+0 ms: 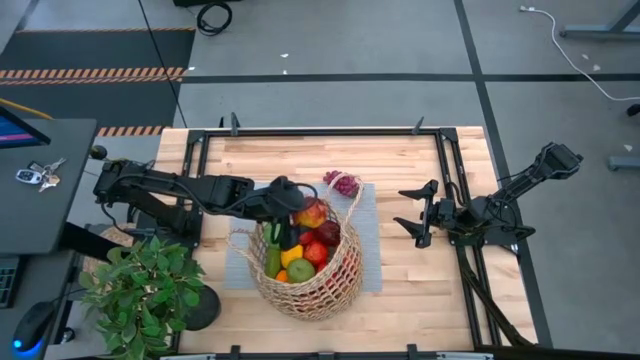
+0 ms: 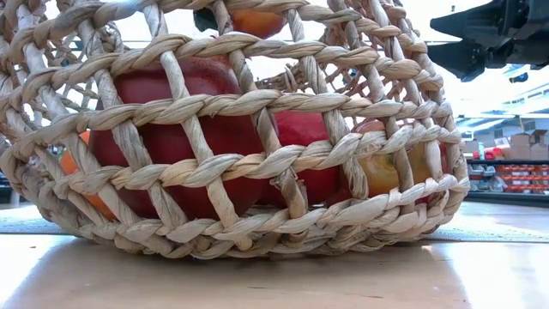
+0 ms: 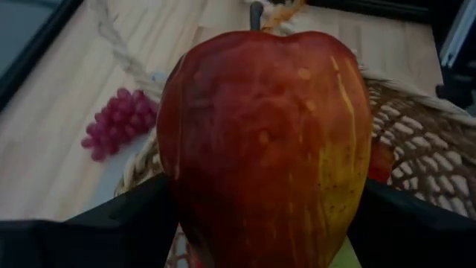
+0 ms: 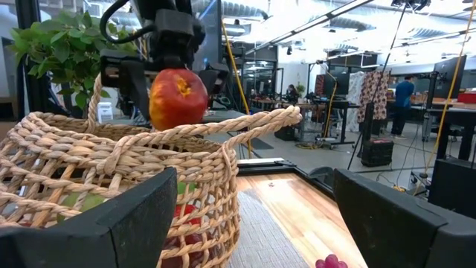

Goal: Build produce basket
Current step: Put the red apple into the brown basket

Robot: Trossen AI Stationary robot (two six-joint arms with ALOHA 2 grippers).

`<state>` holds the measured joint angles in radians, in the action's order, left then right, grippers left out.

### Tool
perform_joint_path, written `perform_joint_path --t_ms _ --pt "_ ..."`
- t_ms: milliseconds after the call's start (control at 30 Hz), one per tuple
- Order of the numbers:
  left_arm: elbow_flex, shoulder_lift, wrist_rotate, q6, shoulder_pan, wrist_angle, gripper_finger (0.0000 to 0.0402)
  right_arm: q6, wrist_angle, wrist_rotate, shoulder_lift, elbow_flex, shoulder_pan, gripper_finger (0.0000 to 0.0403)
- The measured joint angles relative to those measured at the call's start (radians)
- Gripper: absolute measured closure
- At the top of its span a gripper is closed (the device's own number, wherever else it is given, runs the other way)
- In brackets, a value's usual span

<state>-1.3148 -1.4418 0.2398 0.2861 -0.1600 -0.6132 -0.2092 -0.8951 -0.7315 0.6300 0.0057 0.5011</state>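
While the left gripper (image 1: pixel 305 213) is clamping a red apple (image 3: pixel 264 141) above the basket (image 1: pixel 305 290), the basket is sitting on a grey mat (image 1: pixel 371 250) mid-table, holding produce (image 1: pixel 300 255). Purple grapes (image 1: pixel 343 183) are lying on the mat just beyond the rim. The right gripper (image 1: pixel 408 208) is waiting at the table's right side, jaws spread and empty.

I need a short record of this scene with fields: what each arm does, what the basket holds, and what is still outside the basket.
left gripper: shut on red-yellow toy apple, above the basket's far rim
right gripper: open, empty, waiting near the table's right edge
round tan wicker basket: holds red, green, orange and yellow toy fruit
outside basket: purple toy grape bunch on grey mat
nearby: potted green plant
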Motion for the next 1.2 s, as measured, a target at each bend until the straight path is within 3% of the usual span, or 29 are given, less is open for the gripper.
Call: perform_joint_path --t_ms 167,467,733,900,1200 --pt "0.000 0.000 0.000 -0.176 0.000 0.001 0.0078 0.000 0.000 0.000 0.000 0.000 0.000 0.0041" --pt "0.000 -0.050 0.001 -0.971 -0.004 0.005 0.0078 0.000 -0.001 0.000 0.000 0.000 0.000 0.0041" --pt "0.000 -0.128 0.052 -1.214 -0.081 0.062 0.0078 0.000 -0.001 0.000 0.002 0.000 0.000 0.0041" --pt "0.000 -0.177 0.052 -1.188 -0.100 0.008 0.0078 0.000 -0.003 0.000 0.002 0.000 0.000 0.0041" --pt "0.000 -0.250 0.040 -0.815 -0.093 0.014 0.0070 0.000 -0.008 0.000 0.003 0.000 0.000 0.0041"
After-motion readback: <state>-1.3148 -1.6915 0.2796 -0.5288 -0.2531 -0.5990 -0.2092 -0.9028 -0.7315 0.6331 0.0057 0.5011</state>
